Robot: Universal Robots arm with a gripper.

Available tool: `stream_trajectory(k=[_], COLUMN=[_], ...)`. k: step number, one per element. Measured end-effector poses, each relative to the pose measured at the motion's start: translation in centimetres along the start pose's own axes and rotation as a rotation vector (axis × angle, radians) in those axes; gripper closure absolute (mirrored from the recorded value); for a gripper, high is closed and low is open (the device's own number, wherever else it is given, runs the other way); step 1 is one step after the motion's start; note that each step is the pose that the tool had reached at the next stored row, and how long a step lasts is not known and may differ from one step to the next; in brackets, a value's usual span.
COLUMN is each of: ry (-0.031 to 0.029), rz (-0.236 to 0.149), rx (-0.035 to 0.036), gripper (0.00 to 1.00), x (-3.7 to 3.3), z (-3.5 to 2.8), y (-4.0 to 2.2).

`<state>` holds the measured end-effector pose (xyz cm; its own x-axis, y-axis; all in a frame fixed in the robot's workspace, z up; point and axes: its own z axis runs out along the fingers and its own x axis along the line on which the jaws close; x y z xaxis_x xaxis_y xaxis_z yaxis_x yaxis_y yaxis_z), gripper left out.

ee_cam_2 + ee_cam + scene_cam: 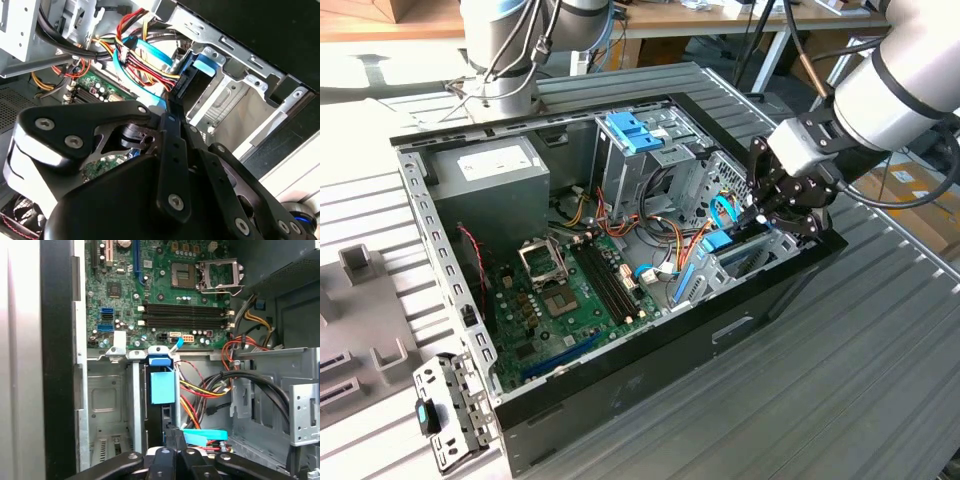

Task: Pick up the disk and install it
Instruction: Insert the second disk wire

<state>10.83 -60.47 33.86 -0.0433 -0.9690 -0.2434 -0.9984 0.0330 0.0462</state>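
The jaws [760, 222] pinched the disk [156, 412], standing on edge in the drive bay [107, 405] at the computer case's [620, 390] three o'clock side.

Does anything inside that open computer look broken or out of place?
Nothing looks broken. The case lies open on its side, the processor socket is bare with no cooler, and loose coloured cables spill beside the drive cage. The gripper reaches into the bay at the exterior view's right.
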Motion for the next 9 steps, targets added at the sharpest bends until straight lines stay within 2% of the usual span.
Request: stream_trajectory(k=[2,5,7,9], ry=[-0.0006,-0.0005,-0.0028,-0.0011], rz=[0.000,0.000,0.000,0.000], rx=[-0.0003,-0.0003,-0.0004,-0.0004], gripper=[0.89,0.89,0.89,0.89], x=[0.20,0.34,0.25,0.05], z=[0.17,0.07,-0.22,-0.99], y=[-0.02,-0.02,-0.01,-0.02])
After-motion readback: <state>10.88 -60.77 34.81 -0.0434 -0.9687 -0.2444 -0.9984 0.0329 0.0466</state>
